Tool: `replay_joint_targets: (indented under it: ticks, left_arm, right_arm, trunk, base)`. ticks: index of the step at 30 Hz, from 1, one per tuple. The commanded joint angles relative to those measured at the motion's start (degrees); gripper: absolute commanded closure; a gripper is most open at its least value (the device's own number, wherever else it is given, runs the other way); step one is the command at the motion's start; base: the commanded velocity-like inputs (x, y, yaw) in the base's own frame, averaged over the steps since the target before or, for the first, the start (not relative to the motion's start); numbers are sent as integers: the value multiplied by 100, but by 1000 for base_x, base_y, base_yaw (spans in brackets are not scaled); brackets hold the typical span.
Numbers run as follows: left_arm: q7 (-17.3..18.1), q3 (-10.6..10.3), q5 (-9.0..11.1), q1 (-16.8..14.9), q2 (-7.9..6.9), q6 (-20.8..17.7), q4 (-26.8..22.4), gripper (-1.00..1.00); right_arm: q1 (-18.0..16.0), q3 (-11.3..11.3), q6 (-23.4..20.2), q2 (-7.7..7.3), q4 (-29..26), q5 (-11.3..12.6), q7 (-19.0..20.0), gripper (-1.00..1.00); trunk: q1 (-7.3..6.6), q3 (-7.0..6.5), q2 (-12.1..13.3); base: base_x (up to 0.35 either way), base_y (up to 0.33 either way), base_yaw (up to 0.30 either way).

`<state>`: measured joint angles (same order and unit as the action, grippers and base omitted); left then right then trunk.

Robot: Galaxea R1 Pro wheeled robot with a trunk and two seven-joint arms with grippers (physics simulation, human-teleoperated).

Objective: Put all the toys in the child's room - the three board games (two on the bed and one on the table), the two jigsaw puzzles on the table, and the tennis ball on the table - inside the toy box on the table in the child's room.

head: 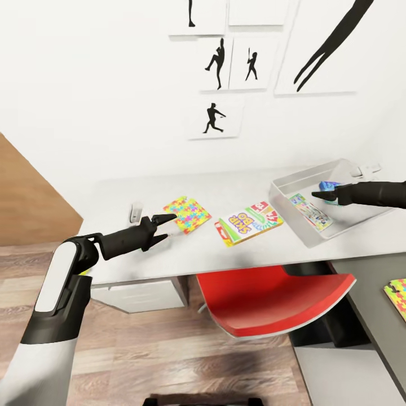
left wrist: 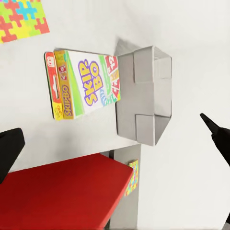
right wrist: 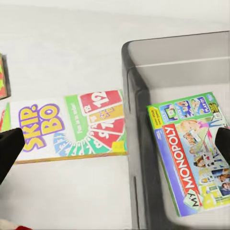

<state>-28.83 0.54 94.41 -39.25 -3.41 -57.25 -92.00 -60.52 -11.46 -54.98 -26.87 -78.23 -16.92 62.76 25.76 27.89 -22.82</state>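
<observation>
Right gripper (head: 316, 195) over toy box (head: 293, 211), jaws' state unclear.
Left gripper (head: 168, 227) spread beside jigsaw puzzle (head: 187, 213); Skip-Bo box (head: 248, 223) between, on table (head: 225, 256).

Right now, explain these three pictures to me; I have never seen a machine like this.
This is a simulated two-armed robot at a white table. The large picture looks down from its head; the other two come from cameras near each claw.

The left claw hangs open beside a jigsaw puzzle. The right claw reaches over the grey toy box, open, holding nothing.

A Skip-Bo game lies between puzzle and box. Inside the box lies a Monopoly game; a blue item behind the right claw is too hidden to name. A red chair stands under the table. A second puzzle lies on a grey surface at the picture's right edge.
</observation>
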Motion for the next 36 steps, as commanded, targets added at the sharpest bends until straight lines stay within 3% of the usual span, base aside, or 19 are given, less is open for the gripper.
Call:
replay_joint_targets:
  ticks: [1,18,25,36]
  left_arm:
    - [-50,7,60,-4,-3,-14,-4,-100]
    - [83,25,60,2,-32,-14,-11,-100]
    - [96,25,60,2,-38,-14,-11,-100]
    - [104,32,57,4,-51,-20,-11,-100]
  right_arm:
    - [-7,-5,-34,4,-8,-57,58,-100]
    - [19,-11,-34,88,-119,-53,39,-100]
    - [22,-38,-31,203,-186,-65,10,-100]
    - [28,-74,-30,262,-212,-66,-149,-100]
  trunk:
    - [2,9,-10]
    - [2,9,-10]
    - [2,9,-10]
    - [2,9,-10]
  base:
    - [-98,306,0]
    - [-33,126,24]
    - [-5,19,193]
    - [-1,6,262]
